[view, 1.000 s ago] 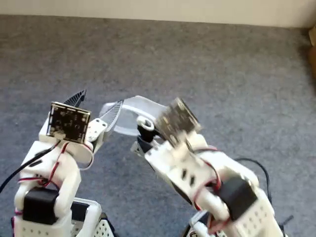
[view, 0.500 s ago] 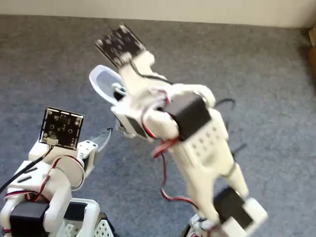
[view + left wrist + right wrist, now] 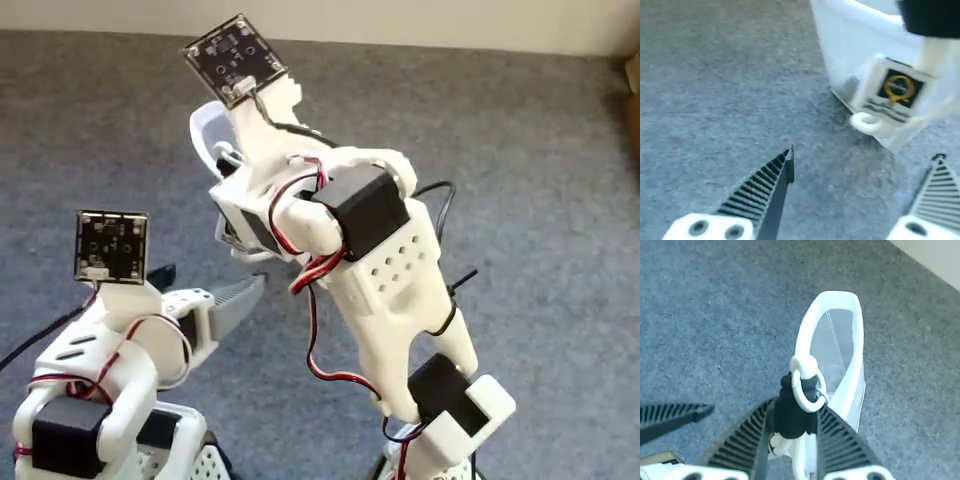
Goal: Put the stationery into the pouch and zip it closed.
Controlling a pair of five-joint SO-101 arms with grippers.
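Observation:
The pouch (image 3: 834, 342) is translucent white with a white rim, and its mouth gapes open. It hangs above the grey carpet left of the middle in the high view (image 3: 205, 128). My right gripper (image 3: 796, 407) is shut on the black zipper pull, where a white ring (image 3: 804, 382) hangs. That arm stretches across over the pouch. My left gripper (image 3: 865, 160) stands open a short way off the pouch (image 3: 860, 40), with nothing between its fingers, nearer the table's front (image 3: 213, 278). A tag with a ring (image 3: 890, 92) dangles beside the pouch wall. A dim dark shape shows through that wall.
Grey carpet (image 3: 520, 150) covers the whole work surface. A pale wall (image 3: 400, 20) runs along the far edge, and a brown wooden edge (image 3: 634, 100) sits at the far right. Cables trail from both arms near the front.
The right arm swung up and to the left, carrying the pouch with it. The left arm drew back toward the front, its gripper still open.

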